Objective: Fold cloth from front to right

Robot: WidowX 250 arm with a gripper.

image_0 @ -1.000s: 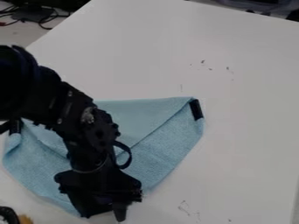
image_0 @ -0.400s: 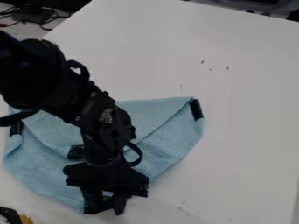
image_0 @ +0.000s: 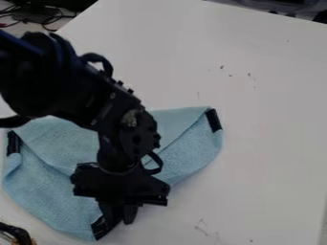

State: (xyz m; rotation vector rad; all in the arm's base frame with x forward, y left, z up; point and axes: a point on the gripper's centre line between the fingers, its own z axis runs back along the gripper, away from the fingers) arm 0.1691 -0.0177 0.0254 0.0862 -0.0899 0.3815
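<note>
The black gripper [image_0: 117, 217] hangs low over the front corner of the light blue cloth [image_0: 54, 186], its two fingers close together. Beneath and beside its left finger lies the black tab [image_0: 100, 228] of that corner, and the gripper looks shut on the cloth there. A flap from the cloth's back edge lies folded toward the front over the middle. One black tab [image_0: 214, 120] marks the right corner and another [image_0: 13, 143] the left. The arm crosses from the upper left and hides the middle of the cloth.
The white table [image_0: 268, 139] extends behind, to the right and in front of the cloth. At the lower left edge is a dark object [image_0: 16, 233] with an orange part. Cables [image_0: 45, 18] lie at the top left, beyond the table.
The gripper has moved back, away from the front edge, and slightly right, and its fingers have drawn closer together. The arm's upper part has shifted right. The cloth has barely moved.
</note>
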